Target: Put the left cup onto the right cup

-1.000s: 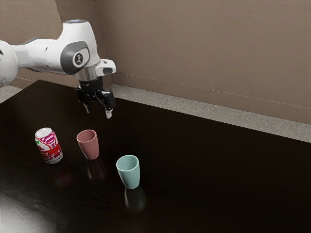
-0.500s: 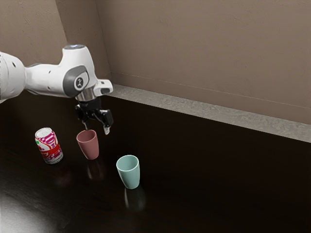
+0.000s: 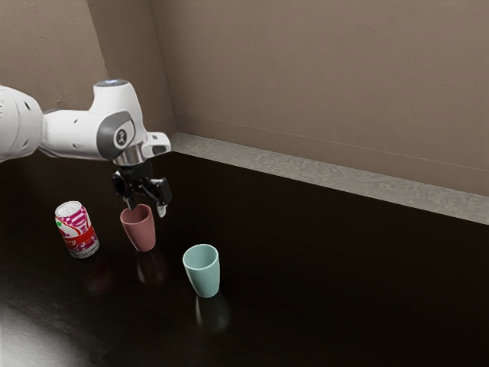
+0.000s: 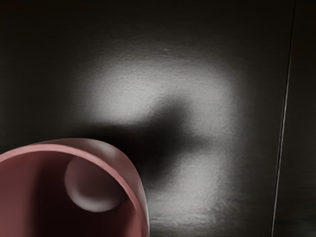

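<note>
A pink cup (image 3: 138,227) stands upright on the dark table (image 3: 321,275), left of a teal cup (image 3: 202,270) in the exterior view. My gripper (image 3: 144,209) hangs open just above the pink cup's rim, one finger over its mouth and the other past its far right edge. In the wrist view the pink cup (image 4: 59,192) looms large right under my hand, its open mouth and round bottom showing. The teal cup stands upright and apart, nearer the table's front.
A red and white soda can (image 3: 76,229) stands close to the pink cup on the exterior view's left. A grey ledge (image 3: 321,174) and beige walls run behind the table. Bare dark tabletop stretches to the exterior view's right.
My arm has come down and toward the exterior view's left, bringing the open gripper from well above the table to the pink cup's rim. The cups and the can have stayed put.
</note>
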Robot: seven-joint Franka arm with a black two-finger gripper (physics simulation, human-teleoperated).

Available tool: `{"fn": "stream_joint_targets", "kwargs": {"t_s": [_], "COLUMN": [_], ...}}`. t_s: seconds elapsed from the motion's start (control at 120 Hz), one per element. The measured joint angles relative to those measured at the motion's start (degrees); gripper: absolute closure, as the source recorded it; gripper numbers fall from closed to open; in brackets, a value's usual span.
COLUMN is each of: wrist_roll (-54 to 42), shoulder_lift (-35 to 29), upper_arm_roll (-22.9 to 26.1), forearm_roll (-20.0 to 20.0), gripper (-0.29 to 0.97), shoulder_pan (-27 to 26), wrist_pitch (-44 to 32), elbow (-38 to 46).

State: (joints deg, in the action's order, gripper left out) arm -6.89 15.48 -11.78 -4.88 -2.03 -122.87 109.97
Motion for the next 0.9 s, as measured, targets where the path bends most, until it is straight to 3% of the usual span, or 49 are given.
{"fn": "stream_joint_targets", "kwargs": {"t_s": [0.567,0.9], "wrist_roll": [-0.7,-1.5], "shoulder_lift": [3.2,4.4], "upper_arm_roll": [0.0,0.0], "forearm_roll": [-0.5,-0.7], "gripper": [0.04,0.33], "shoulder_pan": [0.7,0.6], "wrist_pitch": [-1.4,-2.1], "elbow": [-0.2,-0.3]}}
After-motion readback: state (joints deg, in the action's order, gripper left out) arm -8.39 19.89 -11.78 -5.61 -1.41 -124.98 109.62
